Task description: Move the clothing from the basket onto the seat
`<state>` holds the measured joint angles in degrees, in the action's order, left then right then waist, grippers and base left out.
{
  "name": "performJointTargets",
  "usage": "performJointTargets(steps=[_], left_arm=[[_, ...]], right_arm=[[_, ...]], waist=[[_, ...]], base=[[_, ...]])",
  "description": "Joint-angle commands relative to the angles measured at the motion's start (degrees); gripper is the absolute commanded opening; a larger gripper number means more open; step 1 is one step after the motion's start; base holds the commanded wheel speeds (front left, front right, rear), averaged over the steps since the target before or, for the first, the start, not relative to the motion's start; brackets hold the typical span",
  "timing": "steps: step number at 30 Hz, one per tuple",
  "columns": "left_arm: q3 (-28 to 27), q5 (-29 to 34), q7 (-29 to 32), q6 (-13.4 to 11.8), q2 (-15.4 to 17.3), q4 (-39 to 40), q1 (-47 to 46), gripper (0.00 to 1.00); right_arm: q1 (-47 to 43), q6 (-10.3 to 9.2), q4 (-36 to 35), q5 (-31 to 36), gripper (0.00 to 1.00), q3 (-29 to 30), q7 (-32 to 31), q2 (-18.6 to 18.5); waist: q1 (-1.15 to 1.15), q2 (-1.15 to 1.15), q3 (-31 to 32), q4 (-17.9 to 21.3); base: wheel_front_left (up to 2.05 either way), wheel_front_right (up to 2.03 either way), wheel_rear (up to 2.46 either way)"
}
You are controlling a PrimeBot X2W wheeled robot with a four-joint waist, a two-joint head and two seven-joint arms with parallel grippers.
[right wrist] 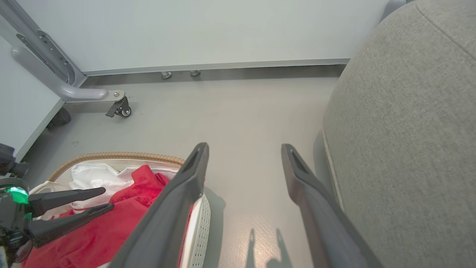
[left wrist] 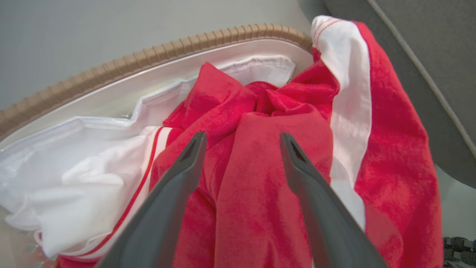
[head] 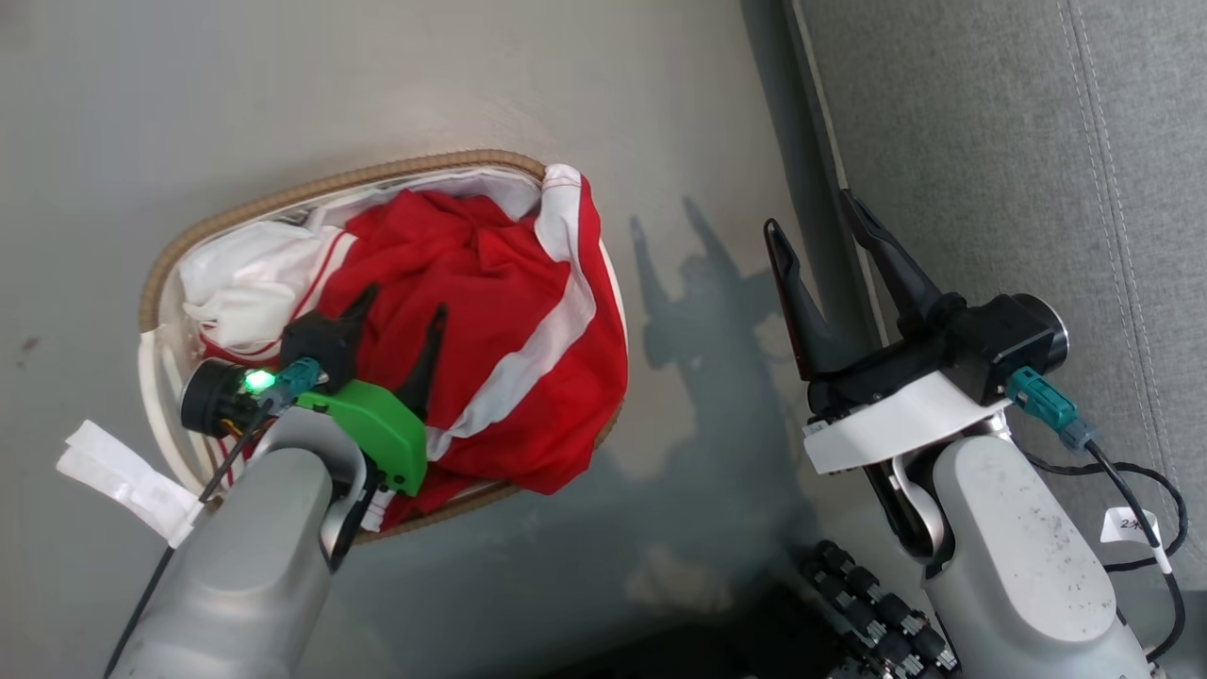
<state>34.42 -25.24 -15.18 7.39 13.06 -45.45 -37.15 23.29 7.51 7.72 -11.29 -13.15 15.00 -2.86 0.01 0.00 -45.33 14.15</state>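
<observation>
Clothing (head: 490, 311) in basket (head: 283, 193); L gripper (head: 404, 300) over it, jaws spread.
Red heap sits under/btwn L fingers; contact can't tell. R gripper (head: 811, 211) spread, empty, over floor (head: 377, 85) btwn basket and seat (head: 1037, 189) at right. R wrist view adds basket's perforated side, far wall (right wrist: 204, 29), a caster (right wrist: 121, 109). L wrist view adds white liner (left wrist: 238, 69). Garments red, crumpled, with a broad white stripe draped over the right rim.

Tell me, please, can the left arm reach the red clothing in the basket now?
Probably yes: the open left end effector hangs close over the clothing, heaped on top in the basket, nothing between them.
</observation>
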Motion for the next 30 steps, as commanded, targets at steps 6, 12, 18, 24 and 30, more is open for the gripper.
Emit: performJointTargets(steps=[6, 12, 18, 24, 30], left_arm=[[3.5, -3.7, 0.0, 0.2, 2.0, -5.9, -3.0, 1.0], [9.5, -8.1, 0.0, 0.2, 1.5, -9.1, -3.1, 1.0], [12.7, -12.2, 0.0, 0.2, 1.8, -8.0, -3.3, 0.0], [8.7, -12.3, 0.0, 0.2, 2.4, -2.7, 0.6, 0.0], [4.1, -8.6, 0.0, 0.2, 1.1, 3.7, 6.3, 0.0]], right_arm=[[0.2, -0.04, 0.1, -0.5, 1.0, -0.7, 0.3, -0.1], [1.0, -0.04, 0.7, -0.8, 1.0, -1.5, 0.3, -0.1], [0.9, -0.04, 1.6, -0.8, 1.0, -1.2, 0.3, -0.1], [0.0, -0.04, 2.7, -0.8, 1.0, -0.9, 0.3, -0.1], [-2.0, -0.04, 4.5, -0.5, 1.0, -0.2, 0.3, -0.2]], waist=[[-0.01, 0.0, -2.8, 1.9], [-0.01, 0.0, -2.4, 1.4], [-0.01, 0.0, 0.3, 0.6], [-0.01, 0.0, 5.7, -0.3], [-0.01, 0.0, 12.6, -2.1]], base=[[0.0, 0.0, 0.0], [0.0, 0.0, 0.0], [0.0, 0.0, 0.0], [0.0, 0.0, 0.0], [0.0, 0.0, 0.0]])
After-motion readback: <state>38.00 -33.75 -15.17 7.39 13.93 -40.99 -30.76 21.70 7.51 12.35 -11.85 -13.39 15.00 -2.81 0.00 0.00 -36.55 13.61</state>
